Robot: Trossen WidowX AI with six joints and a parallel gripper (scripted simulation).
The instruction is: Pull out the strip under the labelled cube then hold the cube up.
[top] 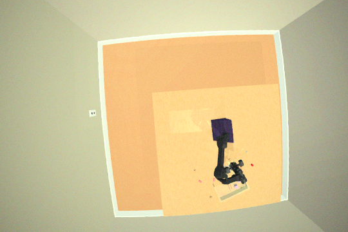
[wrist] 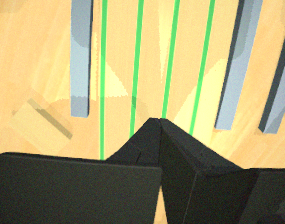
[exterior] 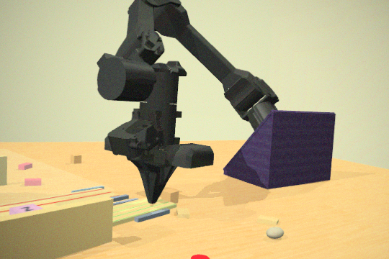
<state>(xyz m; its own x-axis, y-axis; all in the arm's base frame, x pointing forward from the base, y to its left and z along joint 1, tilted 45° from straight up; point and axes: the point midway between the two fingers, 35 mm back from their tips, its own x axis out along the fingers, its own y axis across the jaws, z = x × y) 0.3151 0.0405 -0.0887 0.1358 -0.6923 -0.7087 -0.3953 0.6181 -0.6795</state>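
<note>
The labelled cube (exterior: 25,208) (top: 236,187) shows as a lilac square with a dark mark on top of a tan platform (exterior: 57,233). It lies beside a pale strip with red lines (exterior: 54,197). Several strips stick out from the platform's right end. Among them are a pale one with green lines (exterior: 144,207) (wrist: 153,60) and blue ones (exterior: 151,216) (wrist: 80,60) (wrist: 238,65). My gripper (exterior: 154,200) (wrist: 156,127) points straight down, shut, with its tip on the green-lined strip. Nothing is between its fingers.
A large purple block (exterior: 288,147) (top: 222,128) holds the arm's base. Small tan blocks (exterior: 171,195) (exterior: 183,212) (exterior: 268,219) (wrist: 40,120), a grey pebble (exterior: 274,232) and a red disc (exterior: 199,256) (top: 252,165) lie around. Pink blocks (exterior: 25,165) (exterior: 32,181) lie at the far left.
</note>
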